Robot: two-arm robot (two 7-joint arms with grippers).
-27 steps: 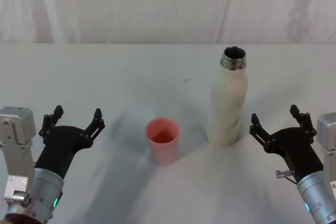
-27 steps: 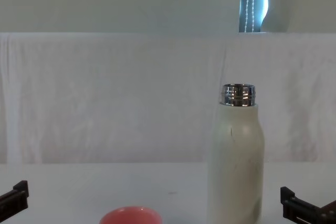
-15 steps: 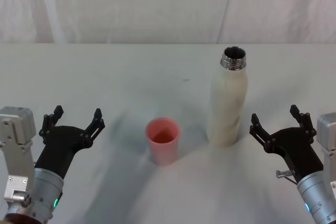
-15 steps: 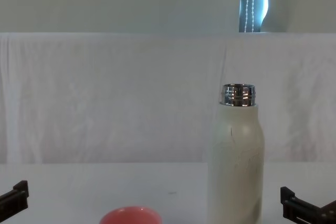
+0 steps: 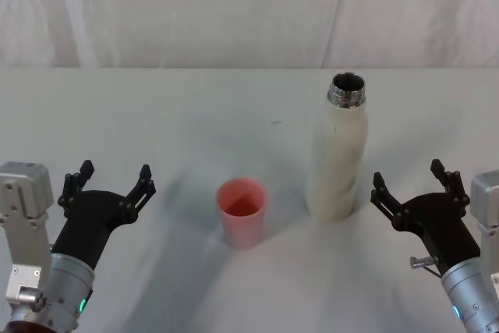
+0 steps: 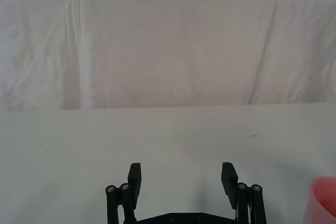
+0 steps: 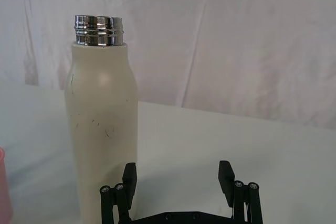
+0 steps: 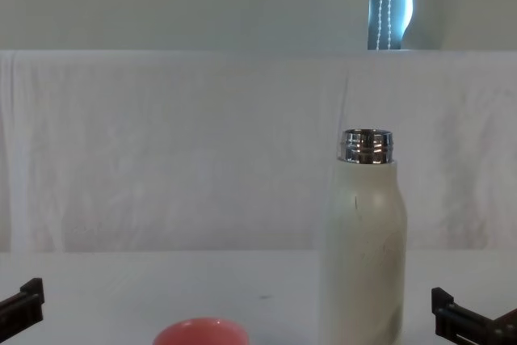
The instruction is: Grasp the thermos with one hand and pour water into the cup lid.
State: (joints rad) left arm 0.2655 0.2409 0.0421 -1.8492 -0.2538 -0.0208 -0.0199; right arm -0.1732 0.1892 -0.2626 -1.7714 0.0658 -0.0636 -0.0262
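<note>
The left gripper (image 5: 108, 179) is hovering at the near left of the table (image 5: 195, 107), its black fingers (image 6: 134, 177) spread wide with nothing between them. From its own wrist view the fingers are pointing out over bare white cloth toward the far edge of the table, and the pink rim of the cup lid (image 6: 324, 199) is showing off to one side, well apart from them.

The cup lid (image 5: 242, 210) is standing upright near the middle of the table, mouth up, a little toward the near side. In the chest view only its rounded rim (image 8: 200, 331) is peeking up at the lower edge.

Just to the right of it, and slightly farther back, the thermos (image 5: 337, 151) is standing upright with its silver threaded neck open. The cup lid and the thermos are near each other but not touching. In the chest view the thermos (image 8: 363, 256) is rising tall against the white draped backdrop (image 8: 178, 151).

The right gripper (image 5: 412, 182) is sitting at the near right, just right of the thermos base and apart from it. Its jaws are standing wide and holding nothing. In the right wrist view the thermos (image 7: 102, 124) is standing just beyond and beside one of the gripper's fingers (image 7: 226, 175), not between them.
</note>
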